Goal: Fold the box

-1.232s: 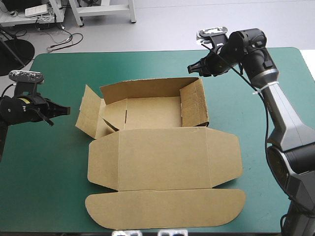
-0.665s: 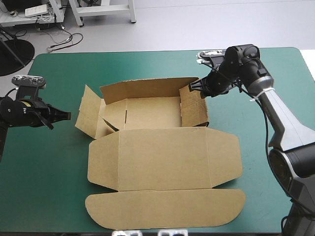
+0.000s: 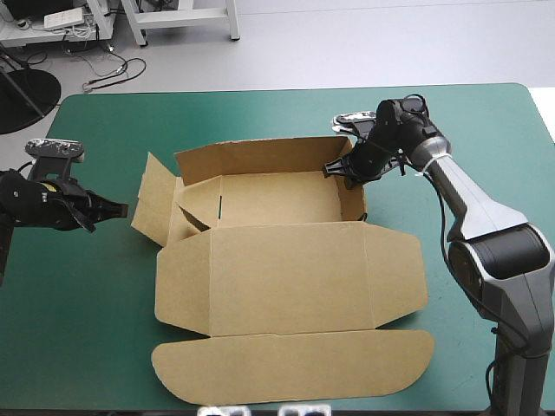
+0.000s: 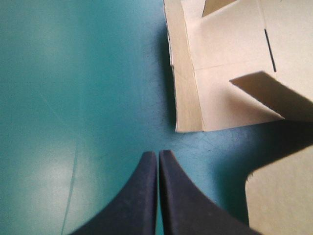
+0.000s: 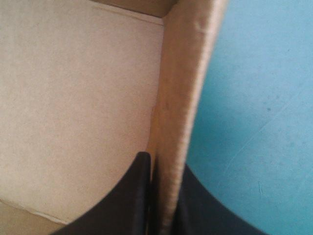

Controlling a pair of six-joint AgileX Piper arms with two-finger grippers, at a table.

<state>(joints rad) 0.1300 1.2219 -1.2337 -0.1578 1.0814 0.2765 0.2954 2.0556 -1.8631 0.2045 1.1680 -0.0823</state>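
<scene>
The brown box point(image 3: 260, 204) lies open in the middle of the table, its back wall and right wall raised. Its left flap point(image 3: 156, 198) splays outward and the lid point(image 3: 286, 277) lies flat toward the front edge. My right gripper point(image 3: 336, 168) sits on the top of the right wall near the back corner. In the right wrist view it point(image 5: 164, 169) is shut on that wall point(image 5: 188, 83), one finger inside over the box floor point(image 5: 73, 98), the other outside. My left gripper point(image 3: 120, 208) is shut and empty above the cover, just short of the left flap point(image 4: 188, 78); its tips point(image 4: 158, 155) meet.
The bare teal-green cover point(image 3: 87, 303) stretches to the left of the box and behind it. The lid's rounded tuck flap point(image 3: 295, 368) reaches close to the table's front edge.
My right gripper came down from behind the box onto the right wall and closed on it; that wall's inner flap now stands folded upright. The left gripper crept slightly toward the left flap.
</scene>
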